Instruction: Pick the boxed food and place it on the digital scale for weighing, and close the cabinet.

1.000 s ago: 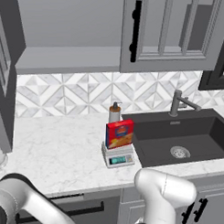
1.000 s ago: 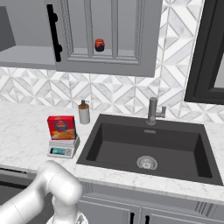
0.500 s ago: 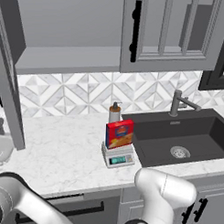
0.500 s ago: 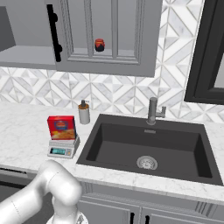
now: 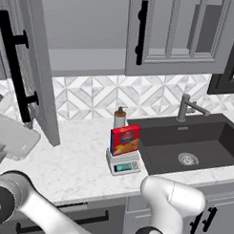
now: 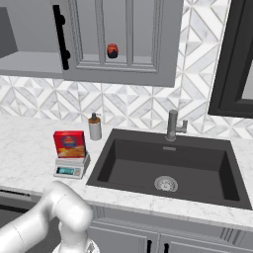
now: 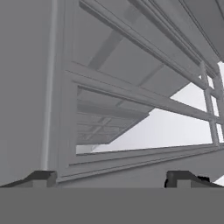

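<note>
Now you see boxed food (image 5: pixel 125 140) upright on digital scale (image 5: pixel 123 163), centre of left base frame — beside sink (image 6: pixel 168 168). Cabinet (image 5: pixel 179 35) left door (image 5: pixel 36 82) swung open at upper left. Gripper (image 7: pixel 111 179) jaws spread wide, grasping nothing — glazed door frame just ahead.

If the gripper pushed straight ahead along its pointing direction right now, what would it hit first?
Most likely the open cabinet door: its glazed frame lies directly ahead of the open gripper, though depth is hard to judge.
</note>
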